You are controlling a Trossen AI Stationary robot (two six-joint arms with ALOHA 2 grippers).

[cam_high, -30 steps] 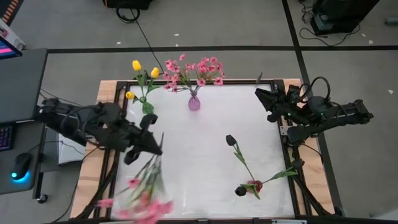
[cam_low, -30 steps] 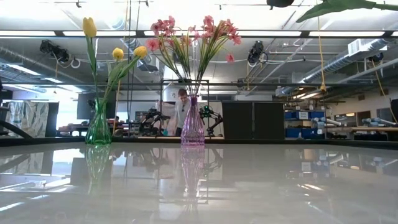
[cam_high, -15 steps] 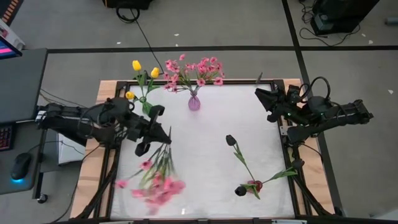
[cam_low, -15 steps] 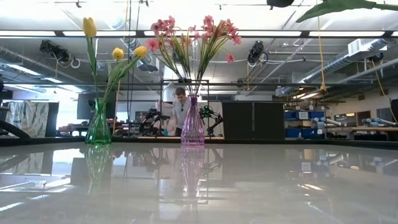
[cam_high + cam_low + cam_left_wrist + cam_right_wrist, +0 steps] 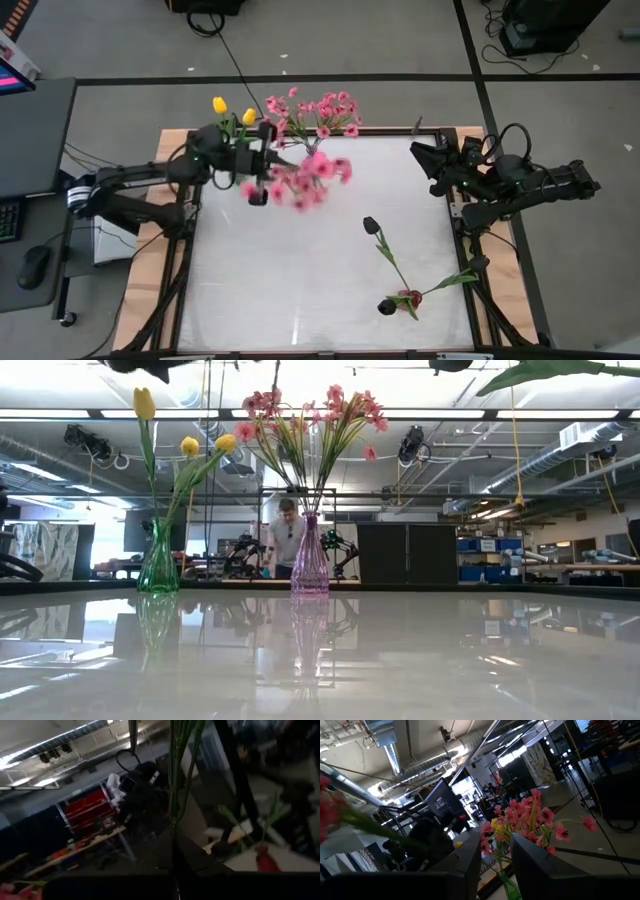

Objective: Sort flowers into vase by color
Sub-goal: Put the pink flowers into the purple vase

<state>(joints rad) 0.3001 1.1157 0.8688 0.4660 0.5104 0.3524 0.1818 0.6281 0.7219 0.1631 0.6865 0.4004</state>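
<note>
From above, the left gripper (image 5: 262, 172) is carrying a pink spray (image 5: 305, 180), clamped by its stems, near the purple vase (image 5: 312, 165) while the right gripper (image 5: 428, 166) is waiting part-open and empty and three dark tulips (image 5: 385, 255) are standing in the red vase; at table level, yellow tulips (image 5: 185, 445) are standing in the green vase (image 5: 158, 560).

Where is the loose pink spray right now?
In the high view the pink spray is held in the left gripper, raised over the table's far middle part, just below the purple vase's pink bunch.
</note>
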